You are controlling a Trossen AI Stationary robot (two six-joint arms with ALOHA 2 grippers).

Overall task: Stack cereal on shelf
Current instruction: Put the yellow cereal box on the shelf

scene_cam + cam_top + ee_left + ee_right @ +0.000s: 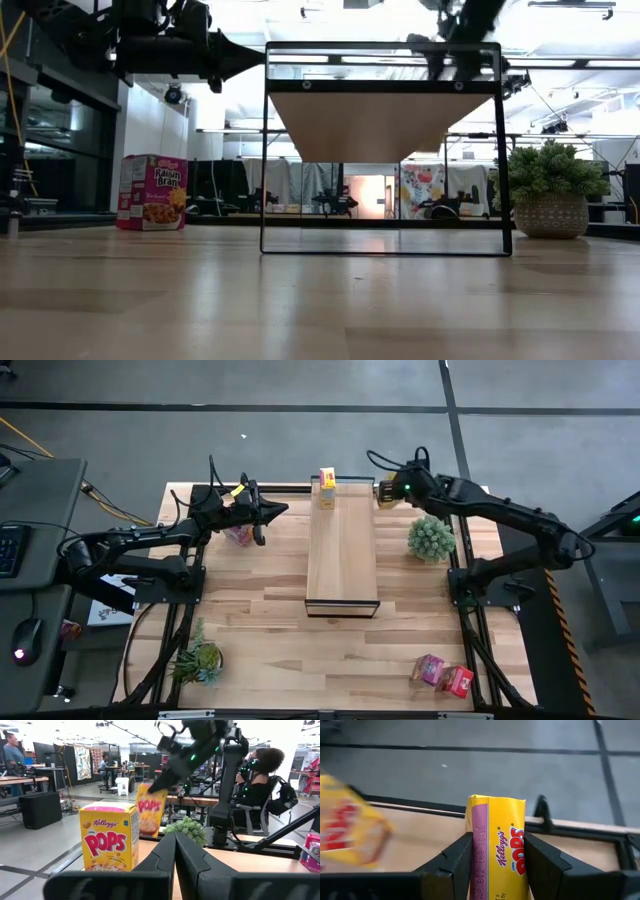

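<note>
At the table's left, the left gripper (278, 510) hovers with its fingers pressed together, empty, above a pink Raisin Bran box (152, 192) that stands upright on the tabletop (260, 620). In the middle runs the shelf (342, 560), a long light-wood board on a dark metal frame. One yellow Corn Pops box (327, 488) stands upright at its far end, with red lettering and a bowl of cereal on its front. Just to the right of that end, the right gripper (496, 857) pinches a second Corn Pops box (499, 845) by its broad faces, its narrow side with a pink panel facing the wrist camera. A potted plant (431, 538) sits right of the shelf. Near the front right corner lie a pink box (428, 669) and a red box (457, 681), side by side.
</note>
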